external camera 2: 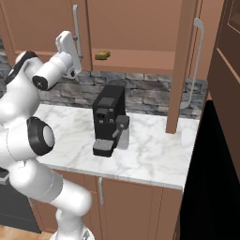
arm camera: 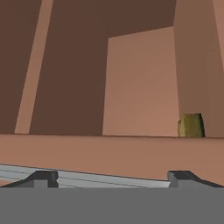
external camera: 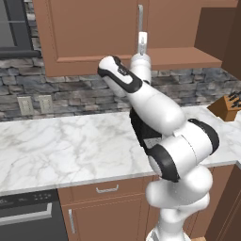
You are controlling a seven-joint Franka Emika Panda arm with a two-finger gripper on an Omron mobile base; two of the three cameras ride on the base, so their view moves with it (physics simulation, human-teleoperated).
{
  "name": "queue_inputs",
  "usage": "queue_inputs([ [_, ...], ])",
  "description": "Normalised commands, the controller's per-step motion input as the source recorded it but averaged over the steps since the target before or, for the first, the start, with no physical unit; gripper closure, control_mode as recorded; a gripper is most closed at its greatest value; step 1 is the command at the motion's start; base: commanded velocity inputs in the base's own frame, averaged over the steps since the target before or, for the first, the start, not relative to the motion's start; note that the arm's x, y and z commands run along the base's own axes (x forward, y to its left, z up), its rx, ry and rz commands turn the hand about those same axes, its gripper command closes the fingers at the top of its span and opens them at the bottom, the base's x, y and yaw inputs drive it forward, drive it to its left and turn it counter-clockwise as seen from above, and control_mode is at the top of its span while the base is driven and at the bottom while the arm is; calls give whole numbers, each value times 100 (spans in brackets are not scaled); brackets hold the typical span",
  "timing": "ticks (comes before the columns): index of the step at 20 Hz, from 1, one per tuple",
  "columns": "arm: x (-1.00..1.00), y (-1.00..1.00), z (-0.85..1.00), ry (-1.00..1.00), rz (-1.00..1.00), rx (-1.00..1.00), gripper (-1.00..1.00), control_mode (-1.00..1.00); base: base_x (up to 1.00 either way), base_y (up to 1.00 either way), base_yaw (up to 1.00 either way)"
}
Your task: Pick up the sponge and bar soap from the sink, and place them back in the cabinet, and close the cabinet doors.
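We see the gripper (arm camera: 113,177) raised to the level of the cabinet (external camera 2: 136,28), its two dark finger tips (arm camera: 41,178) standing wide apart at the bottom of the hand view with nothing between them. A slim silver bar lies across that view just beyond the tips, which looks to be the handle (external camera 2: 75,28) of the left of the cabinet doors (external camera: 94,28); we cannot tell whether the tips touch it. In the left base view the hand (external camera: 141,44) sits in front of the lower part of that same vertical handle, above the lower edge of the door.

The sponge (external camera 2: 103,55) already rests inside the cabinet, on its bottom board, a small yellow-olive block lying flat near the front edge. In the hand view the sponge (arm camera: 190,125) shows at the right, close against the inner side wall (its darker face turned toward the camera).

The right door (external camera 2: 180,65) stands swung out toward us, edge-on in the right base view, with its long silver handle (external camera 2: 196,61) on the far side. The left door looks closed or nearly so.

Below, on the marble counter (external camera 2: 150,154), a black coffee machine (external camera 2: 108,119) stands against the stone backsplash (external camera 2: 150,91). In the left base view a wooden knife block (external camera: 228,107) sits at the far right of the counter, and two wall outlets (external camera: 35,104) are set in the stone at the left
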Motion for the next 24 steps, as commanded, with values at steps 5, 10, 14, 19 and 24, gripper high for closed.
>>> queue_inputs([
  [5, 6, 0, 0, 0, 0, 2, -100, -100, 0, 0, 0],
  [10, -39, -2, 1, -2, 0, 0, -100, -100, 0, 0, 0],
  [14, -68, -14, 11, -5, 0, 0, -100, -100, 0, 0, 0],
  [19, -62, -27, 20, -2, 0, 1, -100, -100, 0, 0, 0],
  [24, -63, -30, 21, 0, 2, 1, -100, -100, 0, 0, 0],
])
